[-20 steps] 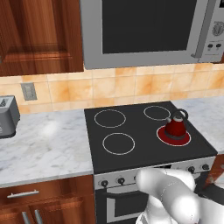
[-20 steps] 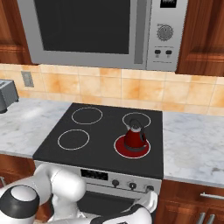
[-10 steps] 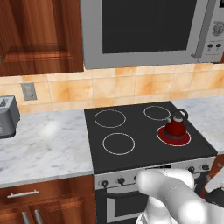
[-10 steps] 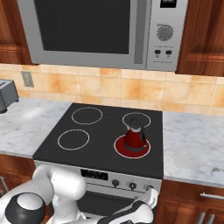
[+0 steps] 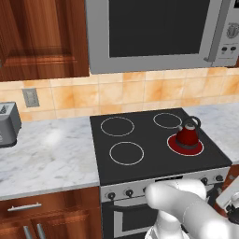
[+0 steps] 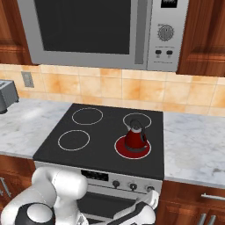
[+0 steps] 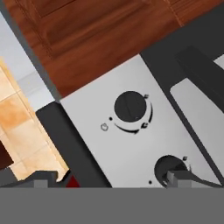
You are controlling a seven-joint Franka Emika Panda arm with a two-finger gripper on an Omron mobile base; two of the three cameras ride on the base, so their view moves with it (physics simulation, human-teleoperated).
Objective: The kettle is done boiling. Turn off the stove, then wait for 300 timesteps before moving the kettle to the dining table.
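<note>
Here, small red kettle (image 5: 188, 135) upright on front right burner of black stove (image 5: 140, 168), ring beneath glowing red. Other three ring burners outlined in white, bare. Dark arched handle and lid knob on top, short spout toward the left. Below, steel front panel (image 6: 105, 178) with row of dark knobs (image 6: 133, 186). White arm low before oven, gripper (image 6: 151, 202) reaching up at right end of knob row. From hand camera, rolled sideways: one round dark knob (image 7: 131, 106) mid-panel, a second knob (image 7: 171, 168) just beside one dark fingertip (image 7: 177, 178) at bottom edge; contact not clear. Jaws apart, tips at either side of that view. Marble counter (image 5: 46, 154) flanking stove on both sides, steel toaster (image 5: 8, 123) at far left, outlet (image 5: 31, 97) on tan tile behind. Steel microwave (image 6: 101, 33) with dark window overhead, reddish wood cabinets around.
</note>
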